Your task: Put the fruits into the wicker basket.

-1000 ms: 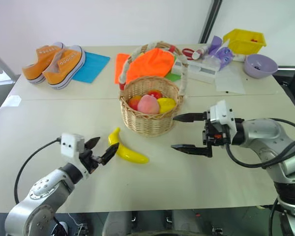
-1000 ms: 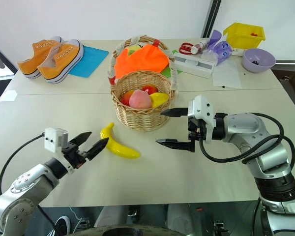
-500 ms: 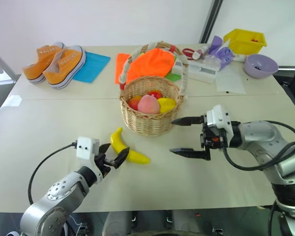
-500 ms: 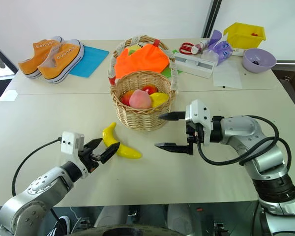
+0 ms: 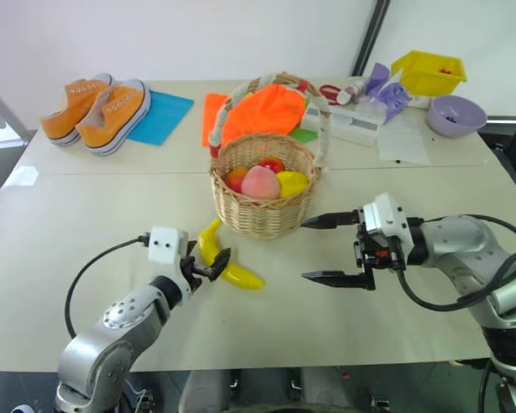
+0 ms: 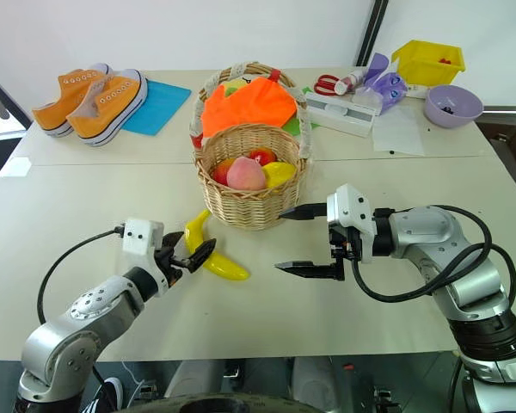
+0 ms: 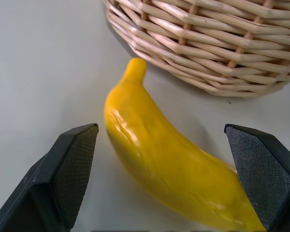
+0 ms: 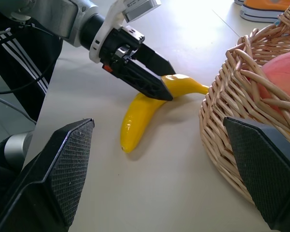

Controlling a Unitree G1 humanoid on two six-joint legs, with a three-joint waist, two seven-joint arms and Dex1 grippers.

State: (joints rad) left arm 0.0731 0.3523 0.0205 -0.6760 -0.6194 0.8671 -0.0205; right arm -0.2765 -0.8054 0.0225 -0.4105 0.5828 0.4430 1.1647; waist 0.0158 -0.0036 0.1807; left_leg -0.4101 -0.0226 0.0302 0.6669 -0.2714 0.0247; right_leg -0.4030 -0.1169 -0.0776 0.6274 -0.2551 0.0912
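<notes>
Step in hand: picking up last fruit, banana (image 5: 226,261), lying on bench (image 5: 86,215) beside wicker basket (image 5: 262,215). Left gripper (image 5: 203,262) jaws open, straddling it; right gripper (image 5: 331,249) open, empty. Next: close, lift, carry over rim.

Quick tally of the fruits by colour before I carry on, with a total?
Yellow: 2, the long curved plastic banana on the table and an oval one in the wicker basket.
Red: 2.
Pink-orange: 1, the peach.
Total: 5.
</notes>
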